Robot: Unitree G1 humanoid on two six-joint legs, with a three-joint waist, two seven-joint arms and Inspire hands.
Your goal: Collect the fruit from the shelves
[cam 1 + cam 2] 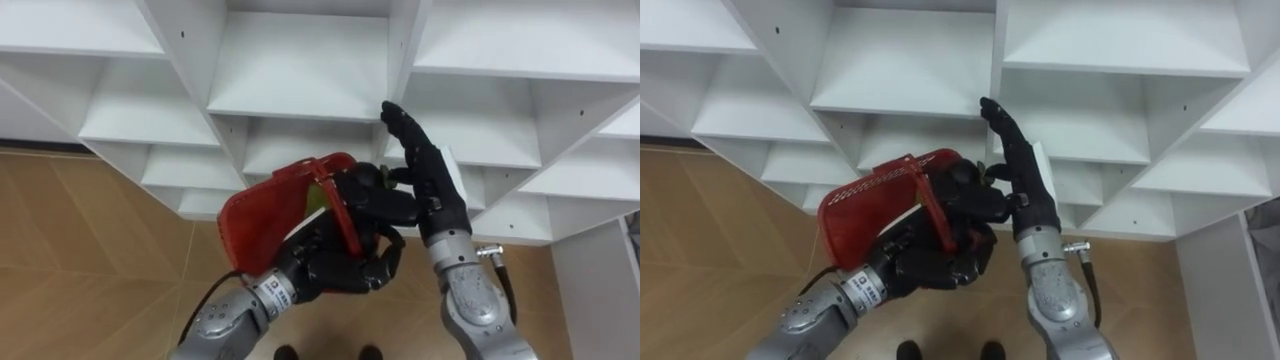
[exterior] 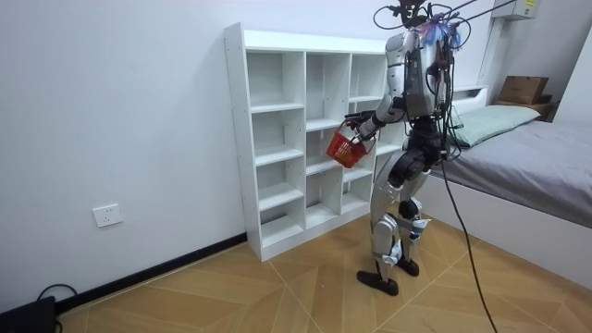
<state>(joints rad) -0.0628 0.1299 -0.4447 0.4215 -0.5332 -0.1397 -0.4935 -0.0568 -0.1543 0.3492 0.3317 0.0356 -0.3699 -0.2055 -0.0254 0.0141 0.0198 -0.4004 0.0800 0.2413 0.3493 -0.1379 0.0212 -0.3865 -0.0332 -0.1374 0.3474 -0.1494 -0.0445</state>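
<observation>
I stand close to the white closet point(image 2: 277, 139); the compartments I see hold nothing. My left hand point(image 1: 335, 262) is curled round the red handle of a red plastic basket point(image 1: 262, 212), held tilted at waist height in front of the middle shelves. A sliver of yellow-green point(image 1: 316, 196) shows just inside the basket's rim; I cannot tell what it is. My right hand point(image 1: 425, 170) is beside the basket's right edge, fingers straight and pointing up at a shelf board point(image 1: 300, 100), thumb reaching over the rim. In the room view the basket point(image 2: 344, 148) hangs between me and the closet.
The closet's vertical dividers point(image 1: 398, 60) and shelf edges are right in front of my hands. Wooden floor point(image 1: 80, 260) lies below. A bed point(image 2: 527, 157) stands behind me at the room view's right, and a wall socket point(image 2: 108, 215) is at its left.
</observation>
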